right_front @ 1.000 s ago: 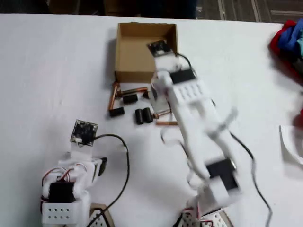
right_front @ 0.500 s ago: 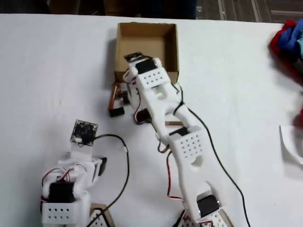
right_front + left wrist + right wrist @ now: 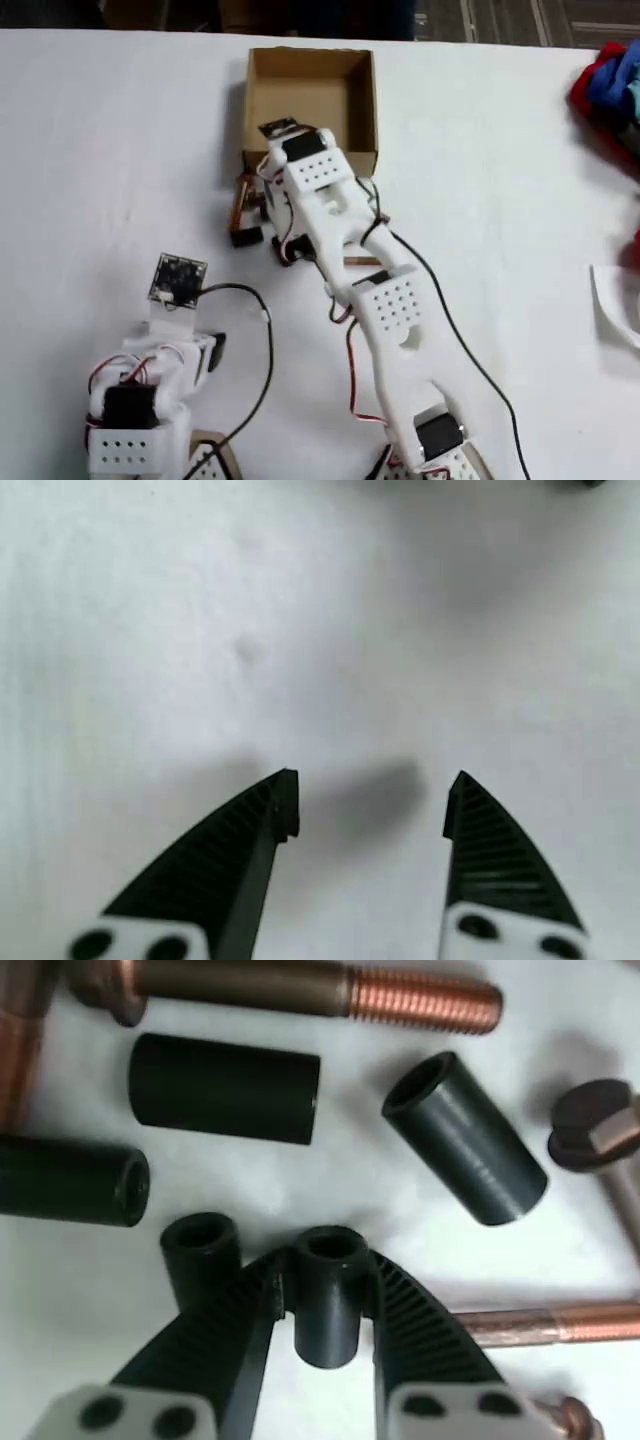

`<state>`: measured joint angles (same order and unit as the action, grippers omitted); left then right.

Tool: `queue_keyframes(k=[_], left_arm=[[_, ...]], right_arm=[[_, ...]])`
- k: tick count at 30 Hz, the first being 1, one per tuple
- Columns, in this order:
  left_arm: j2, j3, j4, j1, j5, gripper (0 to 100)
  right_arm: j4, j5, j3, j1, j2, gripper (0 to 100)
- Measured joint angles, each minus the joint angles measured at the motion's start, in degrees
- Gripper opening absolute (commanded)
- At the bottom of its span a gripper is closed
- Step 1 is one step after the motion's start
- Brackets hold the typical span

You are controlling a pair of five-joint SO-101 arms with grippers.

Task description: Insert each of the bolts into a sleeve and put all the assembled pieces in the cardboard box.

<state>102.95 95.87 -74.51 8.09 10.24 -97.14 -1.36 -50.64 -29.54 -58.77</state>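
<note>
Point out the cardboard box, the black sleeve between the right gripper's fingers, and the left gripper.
cardboard box (image 3: 310, 90): high view, bare floor inside.
black sleeve (image 3: 328, 1300): right wrist view, its side wall.
left gripper (image 3: 372, 785): left wrist view, midway between fingertips.

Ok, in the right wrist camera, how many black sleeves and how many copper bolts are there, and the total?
Black sleeves: 5, one of them held in the right gripper
Copper bolts: 5, some cut off at the edges
Total: 10
</note>
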Motion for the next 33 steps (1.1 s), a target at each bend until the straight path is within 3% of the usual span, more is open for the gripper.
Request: queue_keyframes(k=[5,8,14,20,26,33], left_arm=[[0.0,0.0,0.0,0.0,0.0,25],[0.0,0.0,0.0,0.0,0.0,25],[0.0,0.0,0.0,0.0,0.0,25],[0.0,0.0,0.0,0.0,0.0,25],[0.0,0.0,0.0,0.0,0.0,25],[0.0,0.0,0.0,0.0,0.0,25]], right_arm=[[0.0,0.0,-0.1,0.0,-0.5,8.0],[-0.1,0.0,-0.1,0.0,-0.5,1.3],[-1.9,0.0,0.1,0.5,-0.8,2.1],[-2.5,5.5,1.8,1.4,3.6,2.1],[-2.8,8.0,9.8,2.7,24.5,2.1],[-2.8,12.1,32.0,4.7,57.4,2.1]])
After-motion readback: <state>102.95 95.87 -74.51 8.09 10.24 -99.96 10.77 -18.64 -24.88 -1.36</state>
